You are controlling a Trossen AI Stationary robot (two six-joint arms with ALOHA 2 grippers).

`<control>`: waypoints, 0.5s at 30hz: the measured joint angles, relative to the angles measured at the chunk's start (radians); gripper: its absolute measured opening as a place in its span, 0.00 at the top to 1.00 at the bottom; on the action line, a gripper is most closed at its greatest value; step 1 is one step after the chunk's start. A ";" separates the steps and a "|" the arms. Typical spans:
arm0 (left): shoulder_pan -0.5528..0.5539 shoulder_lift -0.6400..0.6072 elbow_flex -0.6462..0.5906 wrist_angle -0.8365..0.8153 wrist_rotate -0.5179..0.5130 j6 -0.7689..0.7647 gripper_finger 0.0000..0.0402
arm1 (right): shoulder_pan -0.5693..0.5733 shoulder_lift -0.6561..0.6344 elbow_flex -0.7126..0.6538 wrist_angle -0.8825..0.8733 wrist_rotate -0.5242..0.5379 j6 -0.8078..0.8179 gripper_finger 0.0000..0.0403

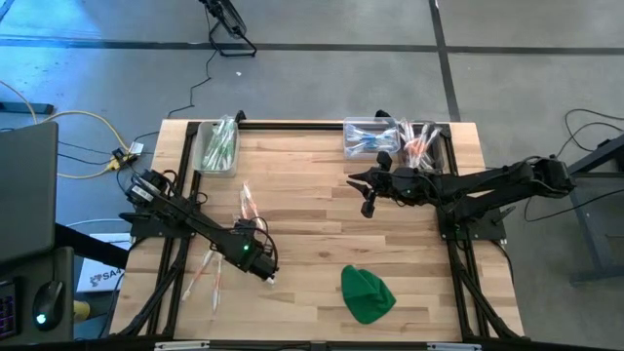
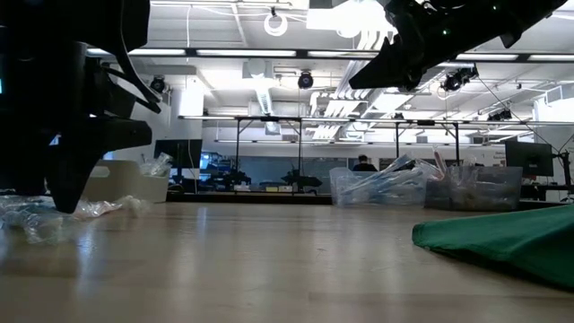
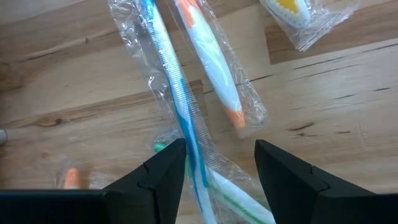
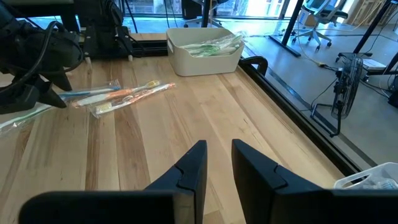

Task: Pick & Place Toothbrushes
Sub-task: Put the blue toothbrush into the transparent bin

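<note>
On the wooden table (image 1: 322,195), the two dark arms reach in from opposite sides. The left arm stretches from the left edge toward the near-left part of the top, and its left gripper (image 1: 261,261) hangs low over a loose scatter of wrapped toothbrushes (image 1: 216,268). In the left wrist view its fingers (image 3: 163,177) stand spread, with a blue-striped brush (image 3: 177,99) in clear wrap running down into the gap between them; whether the pads touch it cannot be told. An orange-tipped brush (image 3: 211,59) lies just beside it, and a green-accented one (image 3: 239,200) crosses under the blue one near the fingers.

The right arm comes from the right edge, and its right gripper (image 1: 369,192) hovers raised above bare wood in the far-right part of the table. In the right wrist view its fingers (image 4: 193,165) sit close together with a narrow gap, pinching nothing.

A green cloth lump (image 1: 367,292) lies near the front edge, right of centre. Along the far edge sit bins: an opaque cream one at the left (image 1: 216,146) holds green-accented brushes, and two clear ones at the right, one (image 1: 369,137) holding blue brushes and another (image 1: 425,142) orange-accented ones just beside it.

A further pair of wrapped brushes (image 1: 247,203) lies on the wood between the left bin and the left gripper.
</note>
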 joint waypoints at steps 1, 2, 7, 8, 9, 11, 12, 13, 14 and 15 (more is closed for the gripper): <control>0.000 0.000 0.000 0.001 0.000 0.000 0.54 | 0.000 0.000 0.000 0.000 0.000 0.000 0.84; 0.000 0.000 0.000 0.003 0.000 0.000 0.54 | 0.000 0.000 0.000 0.000 0.000 0.000 0.84; 0.000 0.000 0.000 0.017 -0.002 0.000 0.54 | 0.000 0.000 0.000 0.000 0.000 0.000 0.84; 0.000 0.000 0.000 0.019 -0.007 0.000 0.54 | 0.000 0.000 0.000 0.000 0.000 0.000 0.84; 0.000 0.000 0.000 0.020 -0.012 0.000 0.54 | 0.000 0.000 0.000 0.000 0.000 0.000 0.84; 0.000 0.000 0.000 0.027 -0.024 0.000 0.54 | 0.000 0.000 0.000 0.000 0.000 0.000 0.84; 0.000 0.000 0.000 0.030 -0.027 0.000 0.54 | 0.000 0.000 0.000 0.000 0.000 0.000 0.84; 0.000 0.000 0.000 0.033 -0.031 0.000 0.54 | 0.000 0.000 0.000 0.000 0.000 0.000 0.84; 0.000 0.000 0.000 0.039 -0.033 0.000 0.54 | 0.000 0.000 0.000 0.000 0.000 0.000 0.84; 0.000 0.000 0.000 0.043 -0.033 0.001 0.54 | 0.000 0.000 0.000 0.000 0.000 0.000 0.84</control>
